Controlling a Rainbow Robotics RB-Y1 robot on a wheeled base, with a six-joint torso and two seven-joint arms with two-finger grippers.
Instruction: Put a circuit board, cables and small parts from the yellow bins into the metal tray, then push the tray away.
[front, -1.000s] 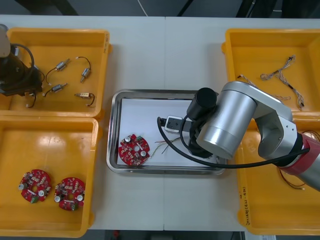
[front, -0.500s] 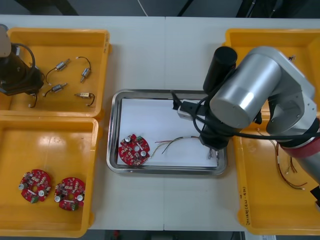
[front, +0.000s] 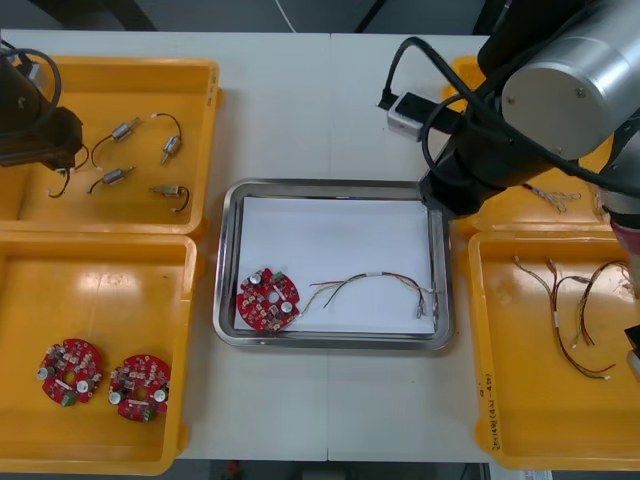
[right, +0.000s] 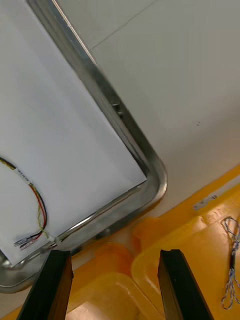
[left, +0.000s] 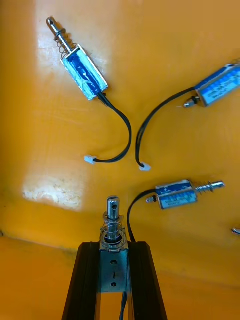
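Over the left rear yellow bin (front: 200, 85), my left gripper (front: 57, 163) is shut on a small metal part (left: 113, 225), its two fingers (left: 85, 270) pressed against the part's sides. Below it several more small metal parts (left: 82, 70) with black leads lie on the bin floor (front: 125, 128). The metal tray (front: 228, 260), white inside, holds a red circuit board (front: 268, 299) and a red and yellow cable (front: 375, 283). My right gripper (right: 115, 285) is open with nothing in it, above the tray's far right corner (right: 150, 170).
The left front bin (front: 185, 330) holds two circuit boards (front: 72, 370). Red and yellow cables (front: 570, 310) lie in the right front bin. A twisted cable (right: 230, 260) lies in the right rear bin, which my bulky right arm (front: 560, 80) partly covers.
My right arm has lifted off the tray and swung to its far right corner, leaving the red and yellow cable inside. My left gripper has shut on a small metal part.
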